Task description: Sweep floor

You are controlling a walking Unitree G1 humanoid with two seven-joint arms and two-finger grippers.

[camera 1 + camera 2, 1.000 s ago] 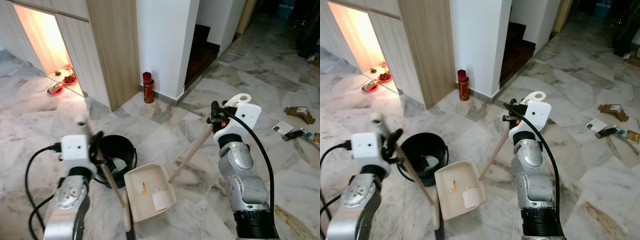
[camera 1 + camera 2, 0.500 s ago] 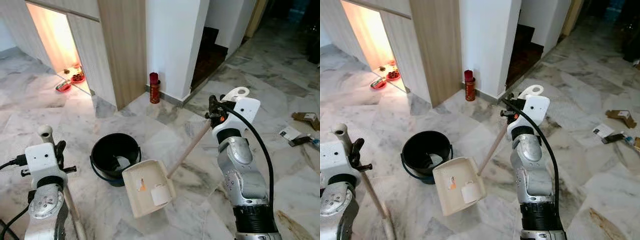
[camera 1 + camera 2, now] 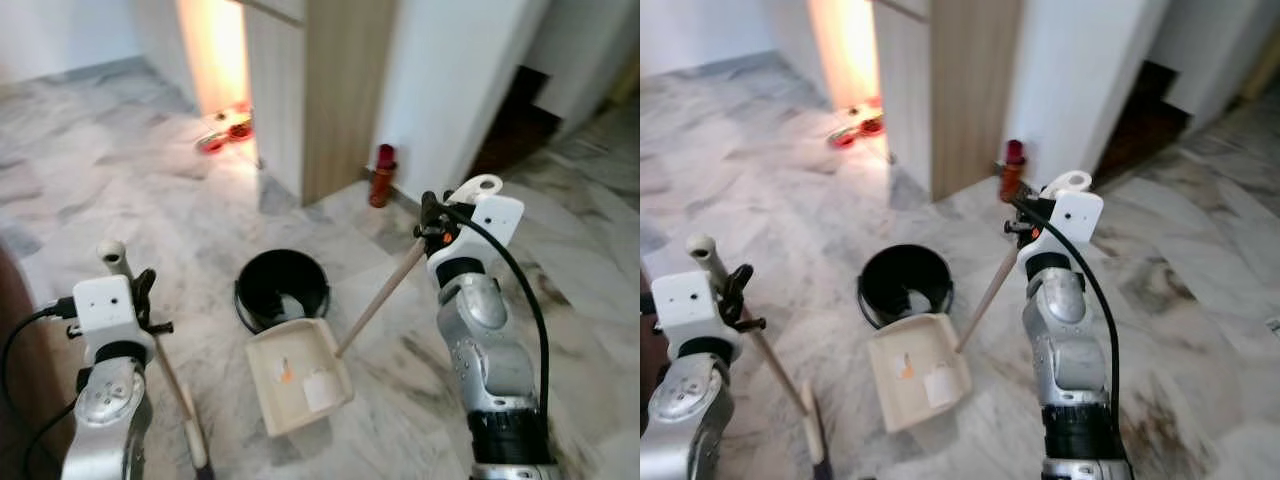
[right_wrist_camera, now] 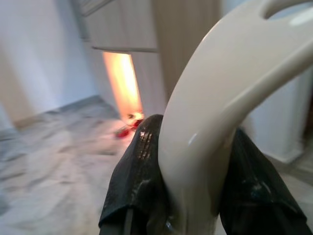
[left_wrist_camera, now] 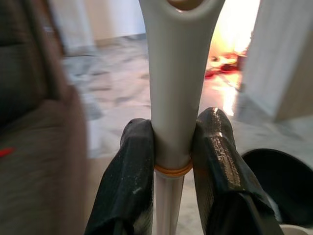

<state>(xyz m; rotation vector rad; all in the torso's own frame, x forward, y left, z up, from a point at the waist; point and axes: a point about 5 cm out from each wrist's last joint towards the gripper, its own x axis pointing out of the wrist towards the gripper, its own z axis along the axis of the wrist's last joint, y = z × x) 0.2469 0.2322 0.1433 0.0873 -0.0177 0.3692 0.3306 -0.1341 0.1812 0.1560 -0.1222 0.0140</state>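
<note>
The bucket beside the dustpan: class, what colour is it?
The bucket is black, clearest in the left eye view, just behind the cream dustpan.

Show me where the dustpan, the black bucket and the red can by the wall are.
dustpan (image 3: pixel 297 385), left eye view, middle of its tray.
black bucket (image 3: pixel 281 285), left eye view, dark inside.
red can (image 3: pixel 381 180), left eye view, its body.

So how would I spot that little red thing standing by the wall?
Find the wooden panel beside the white wall. At the foot of that corner, on the marble floor, stands a small red cylinder, upright. It is taller and slimmer than the black bucket nearer the robot.
</note>
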